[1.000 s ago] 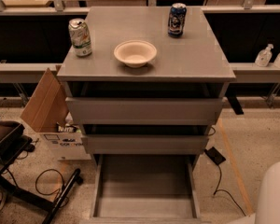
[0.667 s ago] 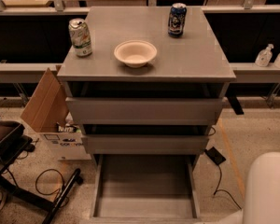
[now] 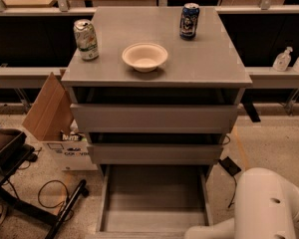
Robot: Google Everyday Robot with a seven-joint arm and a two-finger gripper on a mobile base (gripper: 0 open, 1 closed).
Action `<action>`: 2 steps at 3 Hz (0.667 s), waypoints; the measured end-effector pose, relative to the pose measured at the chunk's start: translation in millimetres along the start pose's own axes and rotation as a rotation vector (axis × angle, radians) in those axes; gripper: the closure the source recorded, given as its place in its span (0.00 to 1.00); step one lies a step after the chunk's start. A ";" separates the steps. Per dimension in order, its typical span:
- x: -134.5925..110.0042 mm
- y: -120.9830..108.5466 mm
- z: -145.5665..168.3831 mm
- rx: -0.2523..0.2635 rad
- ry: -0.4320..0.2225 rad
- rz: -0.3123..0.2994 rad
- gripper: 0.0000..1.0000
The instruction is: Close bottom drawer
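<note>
fingers can't be told open or shut: gripper sits out of frame past the white robot arm (image 3: 269,203), lower right. flat grey bottom drawer (image 3: 154,198) stands pulled out under the grey three-drawer cabinet (image 3: 209,59).

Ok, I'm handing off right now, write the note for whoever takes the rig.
Gripper: not in view; only the white arm shows, lower right, near the open drawer's front corner.
Bottom drawer: pulled well out toward the camera, tray empty.
Done: nothing yet.
Left: push its front in until it sits under the middle drawer.
</note>
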State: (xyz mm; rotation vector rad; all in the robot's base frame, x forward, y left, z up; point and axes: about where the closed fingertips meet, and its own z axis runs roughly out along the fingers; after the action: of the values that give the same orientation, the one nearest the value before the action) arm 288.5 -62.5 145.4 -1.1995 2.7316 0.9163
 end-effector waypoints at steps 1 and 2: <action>-30.0 -42.3 17.6 0.010 -0.035 -0.018 1.00; -33.7 -48.0 17.6 0.015 -0.041 -0.021 1.00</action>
State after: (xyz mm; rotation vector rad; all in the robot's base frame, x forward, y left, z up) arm 341.2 -56.4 114.7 -1.1905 2.6843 0.9065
